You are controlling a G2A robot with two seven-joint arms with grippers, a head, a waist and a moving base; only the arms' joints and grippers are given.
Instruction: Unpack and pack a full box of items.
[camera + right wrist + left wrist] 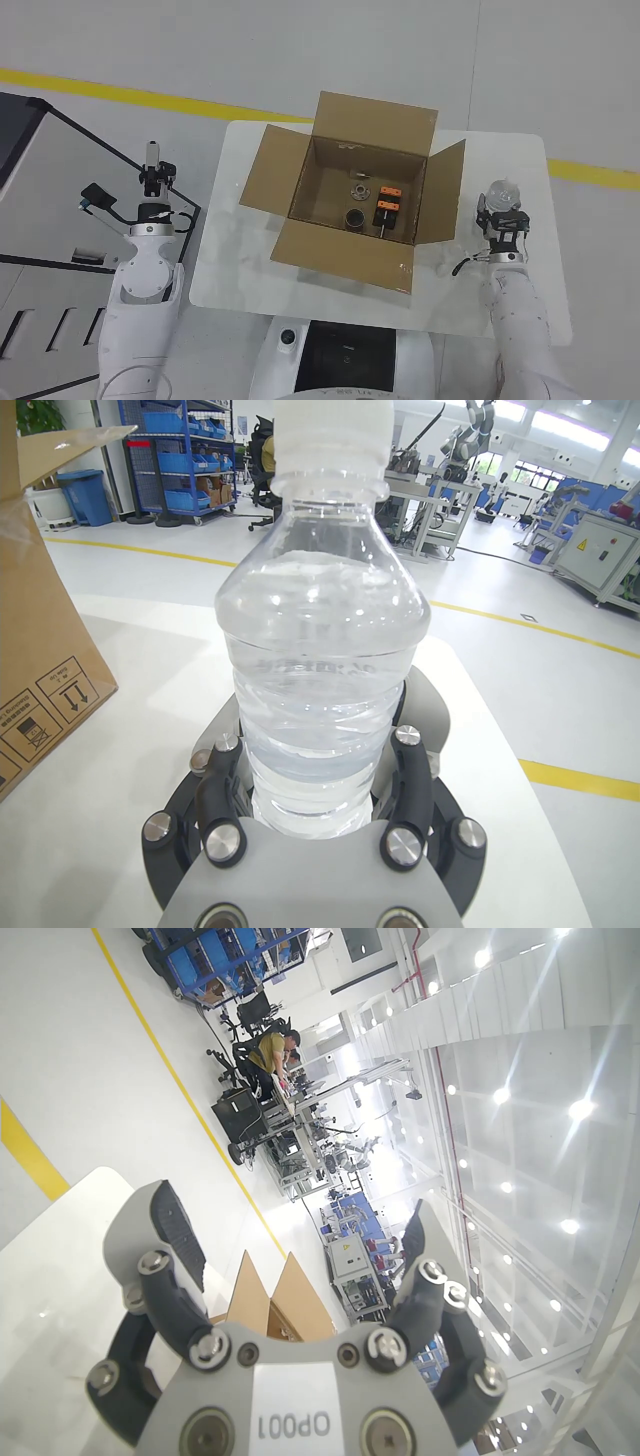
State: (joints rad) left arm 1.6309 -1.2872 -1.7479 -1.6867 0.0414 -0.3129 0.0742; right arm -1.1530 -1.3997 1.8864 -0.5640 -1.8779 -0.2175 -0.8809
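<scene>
A water bottle (322, 625) is gripped low on its ribbed body, upright, with the jaws of the right gripper (317, 750) clamped on it. In the top view it is seen at the right of the frame, over the white table (235, 250); whether its base is set down cannot be told. Because the hold lies well below the water-filled shoulder, a tilt or slip could be caused by a quick swing. Just left of it, the raised flap of the open cardboard box (340, 255) could be struck in any move across. An orange part (386, 211) and small round pieces (356, 217) inside could be knocked if the bottle were lowered onto them. At far left, off the table's edge, the left gripper (292, 1215) is held with jaws apart and empty, too distant for the box to be steadied.
</scene>
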